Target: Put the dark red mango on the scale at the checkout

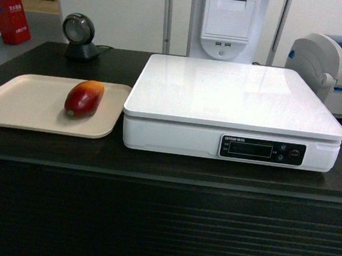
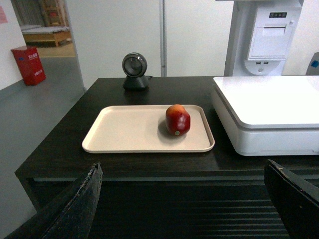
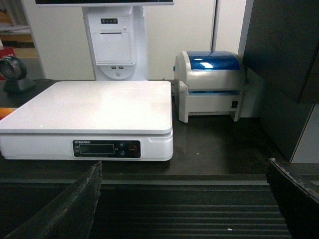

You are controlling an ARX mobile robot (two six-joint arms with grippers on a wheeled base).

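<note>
The dark red mango (image 1: pixel 84 99) (image 2: pixel 177 119) lies on a flat beige tray (image 1: pixel 14 105) (image 2: pixel 129 130) at the left of the checkout counter (image 1: pixel 155 163). To its right stands the white scale (image 1: pixel 235 98) (image 2: pixel 269 104) (image 3: pixel 89 107), its platter bare. My left gripper (image 2: pixel 182 169) hangs open in front of the counter's ribbed face, short of the tray, nothing between its fingers. The right gripper (image 3: pixel 184 169) is open too, in front of the counter near the scale's right end. Neither gripper shows in the head view.
A round black scanner (image 1: pixel 78 34) (image 2: pixel 134 69) stands behind the tray. A white and blue label printer (image 3: pixel 212 84) (image 1: pixel 333 68) sits right of the scale. A white receipt-printer post (image 1: pixel 228 21) rises behind the scale. A dark panel (image 3: pixel 289 74) walls the far right.
</note>
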